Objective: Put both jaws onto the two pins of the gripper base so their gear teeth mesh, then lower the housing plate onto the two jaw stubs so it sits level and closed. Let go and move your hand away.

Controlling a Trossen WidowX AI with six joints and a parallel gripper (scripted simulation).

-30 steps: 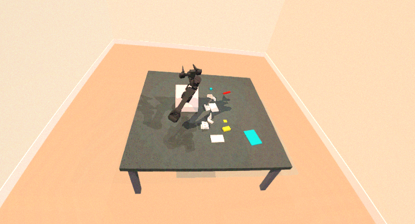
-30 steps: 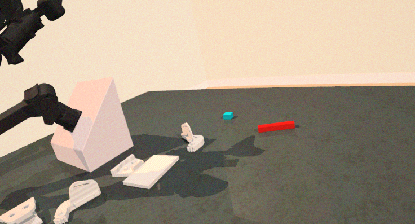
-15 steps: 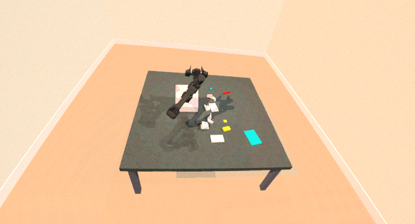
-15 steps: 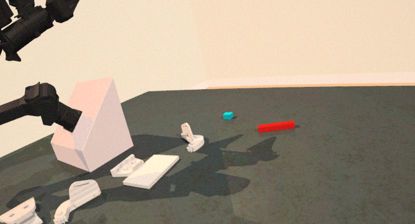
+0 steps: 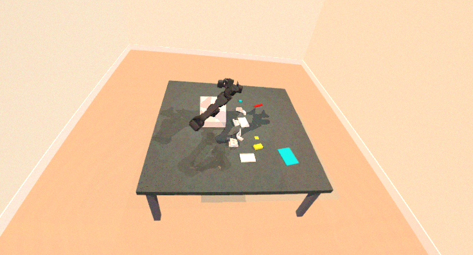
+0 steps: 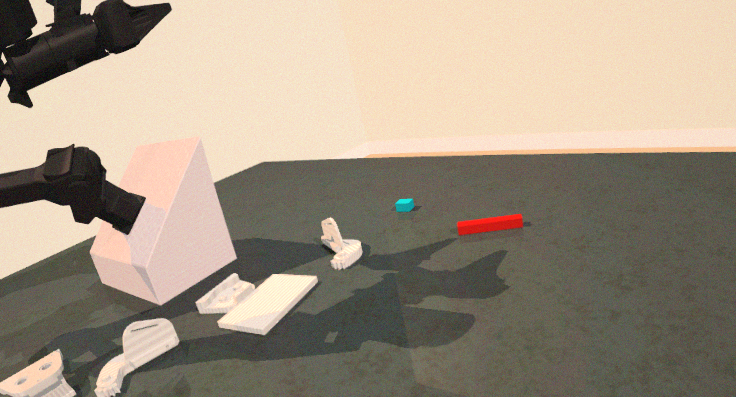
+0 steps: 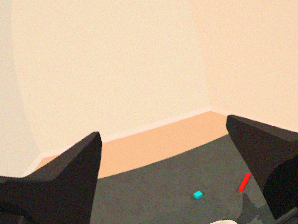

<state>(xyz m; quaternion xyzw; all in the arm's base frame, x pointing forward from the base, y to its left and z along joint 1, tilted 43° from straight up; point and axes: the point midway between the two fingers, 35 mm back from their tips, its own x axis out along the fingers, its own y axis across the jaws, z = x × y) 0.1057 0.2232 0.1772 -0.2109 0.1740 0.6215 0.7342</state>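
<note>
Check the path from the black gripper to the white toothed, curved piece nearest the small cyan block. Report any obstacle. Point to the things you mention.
Nothing visible stands between the black gripper (image 5: 232, 83) (image 6: 105, 37) (image 7: 164, 125) and the white toothed, curved piece (image 5: 239, 109) (image 6: 348, 252) (image 7: 223, 221). The small cyan block (image 5: 240, 101) (image 6: 404, 205) (image 7: 198, 195) sits low on the table, beside that path.

The black hand (image 6: 134, 26) hangs open and high above the desk (image 6: 566, 302), up and left of the pale wedge block (image 6: 187, 230).

Taking the wedge block as landmark: a black arm joint (image 6: 77, 181) shows in front of its sloping face; just in front of it a small white notched piece (image 6: 226, 296) lies beside a flat white plate (image 6: 270, 303). Nearer the camera are a curved white jaw (image 6: 146, 343) and a white part with two round holes (image 6: 38, 376), cut by the frame edge. To its right sit another white jaw (image 6: 345, 253), a cyan block (image 6: 404, 205) and, farthest, a red bar (image 6: 489, 225).
</note>
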